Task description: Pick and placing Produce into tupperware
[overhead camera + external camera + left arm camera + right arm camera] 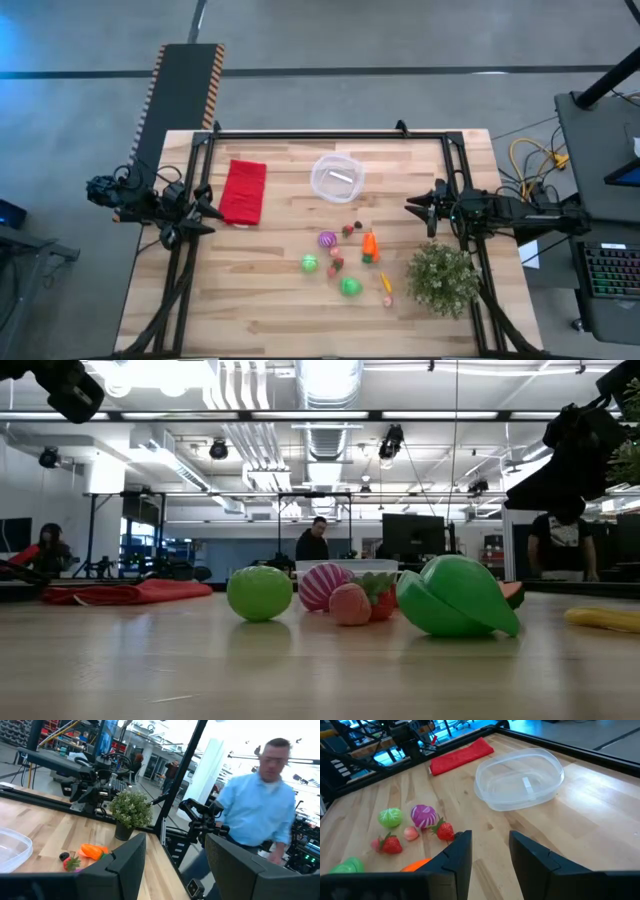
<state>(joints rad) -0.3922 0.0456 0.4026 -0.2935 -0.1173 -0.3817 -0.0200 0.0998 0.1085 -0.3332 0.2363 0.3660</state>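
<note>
Both arms are sitting idle at the bench (260, 300) edges. My left jaws (205, 212) are hanging at 9 o'clock beside the red cloth (243, 191), parted, holding nothing. My right jaws (420, 207) are hanging at 3 o'clock, also parted and empty, pointing toward the middle.

Tupperware (337, 177) is sitting empty toward 12 o'clock from bench centre, well apart from both jaws.

Produce is lying loose on the bench, at 6 o'clock from the tupperware:
- purple ball (327, 240) near centre
- green ball (310, 263) at 7 o'clock from the purple one, just beside it
- second green piece (350, 287) further toward 6
- carrot (370, 246) at 3 o'clock from the purple ball
- small red berries (336, 262) sitting between the purple ball and the green pieces, another by the carrot
- thin yellow-orange piece (386, 284) just beside the plant (442, 279)

Plant is standing at 4 o'clock, under my right arm.

A person in a blue shirt (260, 810) is showing beyond the bench in the left wrist view.
</note>
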